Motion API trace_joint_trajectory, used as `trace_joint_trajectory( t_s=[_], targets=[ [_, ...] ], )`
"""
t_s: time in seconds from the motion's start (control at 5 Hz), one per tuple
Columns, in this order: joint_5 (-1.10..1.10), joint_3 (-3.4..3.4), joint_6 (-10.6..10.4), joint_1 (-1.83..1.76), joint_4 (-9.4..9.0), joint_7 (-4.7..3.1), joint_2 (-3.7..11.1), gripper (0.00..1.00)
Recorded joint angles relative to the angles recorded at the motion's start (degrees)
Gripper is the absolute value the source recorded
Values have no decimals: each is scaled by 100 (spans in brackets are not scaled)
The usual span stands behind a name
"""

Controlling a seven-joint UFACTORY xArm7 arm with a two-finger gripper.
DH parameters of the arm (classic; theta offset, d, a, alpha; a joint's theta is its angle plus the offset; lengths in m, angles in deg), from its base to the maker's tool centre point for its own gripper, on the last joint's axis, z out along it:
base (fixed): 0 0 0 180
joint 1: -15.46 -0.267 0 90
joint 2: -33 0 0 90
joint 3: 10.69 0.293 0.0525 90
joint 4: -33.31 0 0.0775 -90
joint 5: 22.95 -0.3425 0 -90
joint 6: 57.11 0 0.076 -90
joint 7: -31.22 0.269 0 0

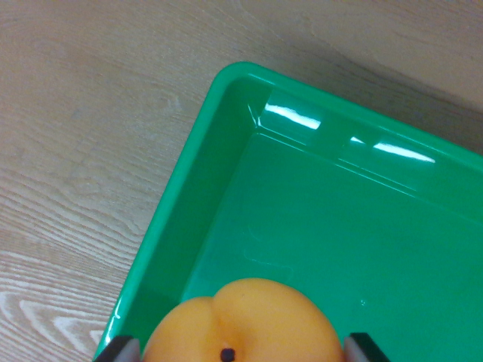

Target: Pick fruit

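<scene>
Filling the claw (241, 348): smooth orange creased fruit (243, 323).

Bin (189, 173) on tabletop (83, 136), one bin corner toward the view's top centre, tabletop exposed along the bin's left and top sides, fruit (241, 324) at bottom edge over the bin's inside, gripper (243, 348) fingers flanking fruit left and right

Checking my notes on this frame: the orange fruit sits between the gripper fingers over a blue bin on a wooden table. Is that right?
Not quite: the bin is green, not blue, as the wrist view shows. The rest holds: the orange fruit sits between the fingers of the gripper, over the bin on the wooden table.
</scene>
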Motion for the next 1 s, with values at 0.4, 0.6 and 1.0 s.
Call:
trace_joint_trajectory(
  t_s=[0.4,0.6,1.0],
  targets=[
    [-3,-1,121,2,79,1,-42,100],
    [-3,-1,121,2,79,1,-42,100],
    [-6,-2,230,4,150,2,-80,100]
  ],
)
